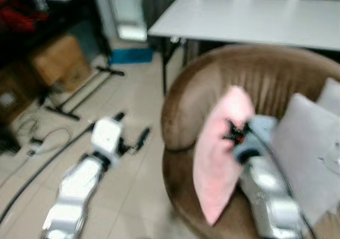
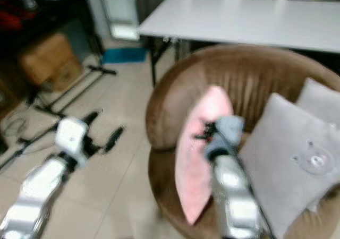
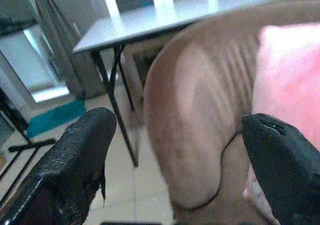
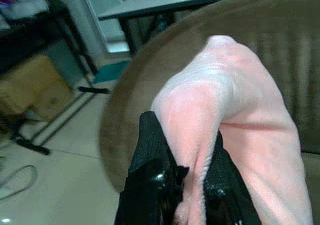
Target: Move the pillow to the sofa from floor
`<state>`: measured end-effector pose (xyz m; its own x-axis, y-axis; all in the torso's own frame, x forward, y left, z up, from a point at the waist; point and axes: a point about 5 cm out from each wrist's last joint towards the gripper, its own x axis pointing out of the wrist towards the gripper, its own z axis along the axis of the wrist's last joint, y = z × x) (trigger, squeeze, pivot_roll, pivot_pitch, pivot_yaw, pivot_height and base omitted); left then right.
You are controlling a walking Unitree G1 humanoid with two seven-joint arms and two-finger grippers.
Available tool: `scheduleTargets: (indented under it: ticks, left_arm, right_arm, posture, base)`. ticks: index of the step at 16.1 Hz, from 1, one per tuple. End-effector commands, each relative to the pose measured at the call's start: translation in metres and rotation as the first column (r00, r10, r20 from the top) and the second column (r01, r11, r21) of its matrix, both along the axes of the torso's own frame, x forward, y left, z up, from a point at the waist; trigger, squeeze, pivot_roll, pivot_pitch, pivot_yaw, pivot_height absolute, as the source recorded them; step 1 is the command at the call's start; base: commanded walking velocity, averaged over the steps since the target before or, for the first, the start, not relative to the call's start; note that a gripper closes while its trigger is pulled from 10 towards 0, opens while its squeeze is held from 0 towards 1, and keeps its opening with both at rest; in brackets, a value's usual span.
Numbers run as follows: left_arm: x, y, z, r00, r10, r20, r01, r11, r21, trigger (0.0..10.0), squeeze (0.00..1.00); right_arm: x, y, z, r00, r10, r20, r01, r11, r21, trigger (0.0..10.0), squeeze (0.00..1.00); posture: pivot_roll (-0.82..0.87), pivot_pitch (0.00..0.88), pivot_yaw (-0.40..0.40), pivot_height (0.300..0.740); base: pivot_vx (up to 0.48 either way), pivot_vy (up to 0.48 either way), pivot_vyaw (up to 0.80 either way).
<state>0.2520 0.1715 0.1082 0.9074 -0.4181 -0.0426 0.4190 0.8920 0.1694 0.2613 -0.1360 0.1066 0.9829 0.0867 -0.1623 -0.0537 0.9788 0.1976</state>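
1. Pinched between my right gripper's [image 4: 187, 185] two black fingers is a fold of the soft pink fabric pillow [image 1: 220, 154], clamped firmly.
2. That pillow stands on edge above the seat of the round brown velvet sofa [image 1: 265, 74], beside a grey square cushion [image 1: 308, 148].
3. My left gripper [image 1: 133, 130] hangs spread wide over the tiled floor [image 1: 133, 191], holding nothing.
4. Recommendation: lower the pillow until the seat bears it, then unclench, so it does not topple outward.

At twelve o'clock the grey table [image 1: 249, 18] blocks us behind the brown sofa [image 1: 212, 85]. Grey cushions [image 1: 308, 148] crowd three o'clock; cables [image 1: 37, 138] and a stand [image 1: 79, 98] clutter the tiled floor [image 1: 133, 186] at ten.
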Motion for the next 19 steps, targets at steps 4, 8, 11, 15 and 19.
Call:
scheduleTargets:
  ticks: [4,8,11,15,19]
  left_arm:
    - [0.002,-0.008,0.007,0.999,-0.043,0.021,0.043,0.999,-0.023,10.0,0.0]
    - [-0.004,-0.007,-0.002,0.99,-0.129,-0.06,0.13,0.991,0.026,10.0,0.0]
    - [-0.005,-0.004,-0.002,0.98,-0.18,-0.086,0.184,0.982,0.036,10.0,0.0]
    - [-0.012,-0.004,-0.009,0.927,-0.32,-0.196,0.337,0.94,0.057,10.0,0.0]
    - [-0.006,-0.001,-0.006,0.92,-0.34,-0.195,0.364,0.926,0.101,10.0,0.0]
  right_arm:
    - [0.0,-0.008,0.011,0.999,-0.023,0.047,0.023,1.0,0.0,10.0,0.0]
    - [0.001,0.002,0.011,0.995,0.089,0.05,-0.089,0.996,-0.008,10.0,0.0]
    - [0.008,0.006,0.019,0.988,0.136,0.073,-0.136,0.991,-0.005,10.0,0.0]
    - [0.026,0.02,0.03,0.958,0.272,0.093,-0.271,0.962,-0.031,10.0,0.0]
    - [0.056,0.03,0.052,0.948,0.275,0.159,-0.274,0.961,-0.026,10.0,0.0]
  posture:
    - [-0.05,0.0,0.103,0.74]
    - [-0.05,0.0,0.104,0.74]
    - [-0.05,0.0,0.104,0.74]
    - [-0.05,0.0,0.112,0.74]
    - [-0.05,0.0,0.113,0.74]
  base:
    - [0.309,0.0,-0.8]
    - [0.074,0.0,-0.32]
    - [0.0,0.0,0.0]
    - [0.0,0.0,0.0]
    - [0.0,0.0,0.0]
